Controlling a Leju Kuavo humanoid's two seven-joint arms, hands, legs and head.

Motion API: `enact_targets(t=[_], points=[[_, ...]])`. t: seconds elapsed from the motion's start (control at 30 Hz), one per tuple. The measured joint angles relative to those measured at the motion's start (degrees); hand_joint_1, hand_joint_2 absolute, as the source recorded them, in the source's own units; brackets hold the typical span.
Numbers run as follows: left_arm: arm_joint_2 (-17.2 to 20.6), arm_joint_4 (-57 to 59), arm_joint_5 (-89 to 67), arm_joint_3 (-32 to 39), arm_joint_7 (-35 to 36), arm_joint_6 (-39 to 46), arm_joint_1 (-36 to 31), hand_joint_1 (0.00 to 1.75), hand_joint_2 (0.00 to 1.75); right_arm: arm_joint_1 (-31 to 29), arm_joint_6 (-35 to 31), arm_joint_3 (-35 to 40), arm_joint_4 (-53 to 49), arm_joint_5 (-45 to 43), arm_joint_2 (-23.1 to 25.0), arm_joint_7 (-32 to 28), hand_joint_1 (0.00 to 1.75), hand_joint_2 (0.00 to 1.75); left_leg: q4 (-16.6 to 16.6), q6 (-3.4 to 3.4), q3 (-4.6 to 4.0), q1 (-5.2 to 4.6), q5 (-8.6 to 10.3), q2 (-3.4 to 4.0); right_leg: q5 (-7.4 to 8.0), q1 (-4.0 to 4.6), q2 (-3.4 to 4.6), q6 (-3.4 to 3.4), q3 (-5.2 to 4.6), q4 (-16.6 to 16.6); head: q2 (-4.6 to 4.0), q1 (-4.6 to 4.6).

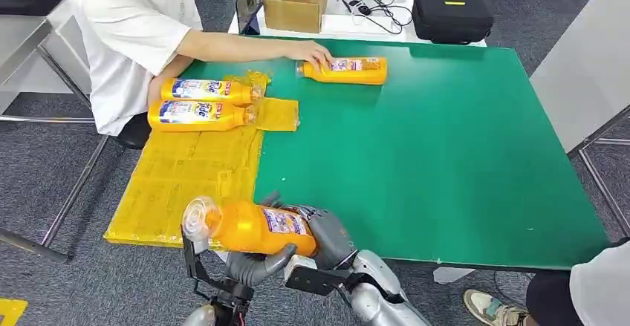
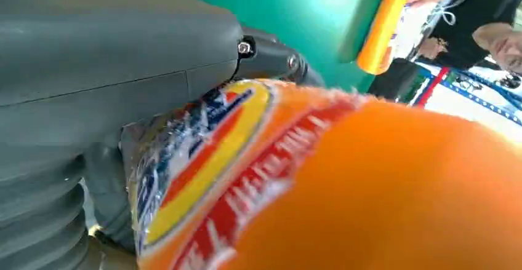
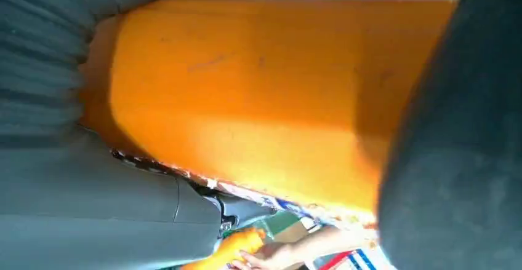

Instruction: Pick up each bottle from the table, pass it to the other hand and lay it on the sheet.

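An orange bottle [image 1: 256,226] with a clear cap hangs on its side over the near table edge, beside the yellow sheet [image 1: 178,185]. My right hand [image 1: 328,233] wraps its base end. My left hand [image 1: 249,266] grips it from below, near the neck, and its label [image 2: 203,153] shows close up in the left wrist view. In the right wrist view the orange body [image 3: 258,91] sits between my thumb and dark fingers [image 3: 455,147]. Two bottles [image 1: 204,90] [image 1: 200,116] lie on the sheet's far end. A person's hand [image 1: 312,51] rests on another bottle [image 1: 349,70] on the green table [image 1: 431,155].
A person in a white shirt [image 1: 126,29] sits at the table's far left corner. A cardboard box [image 1: 296,7], cables and a black case [image 1: 452,14] lie on the white table behind. Another person's shoe [image 1: 490,307] is at the near right.
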Motion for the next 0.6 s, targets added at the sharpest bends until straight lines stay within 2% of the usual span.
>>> enact_targets(t=[0.47, 0.6], points=[[0.0, -1.6, 6.2, 1.0, -0.6, -1.6, 0.5, 1.75, 1.75, 0.1, 0.9, 0.9, 2.2, -3.5, 1.6, -0.2, 0.00, 0.00, 0.0, 0.00, -0.01, 0.00, 0.00, -0.01, 0.00, 0.00, 0.00, 0.00, 0.00, 0.0, 0.00, -0.02], [0.0, -4.2, 8.3, 2.3, -2.1, -4.2, 1.4, 1.75, 1.75, -0.3, 1.9, 0.9, 4.1, -6.5, 3.2, -2.1, 0.00, 0.00, 0.0, 0.00, 0.00, 0.01, 0.00, -0.02, -0.01, 0.00, 0.00, -0.01, -0.02, 0.0, 0.00, -0.02]])
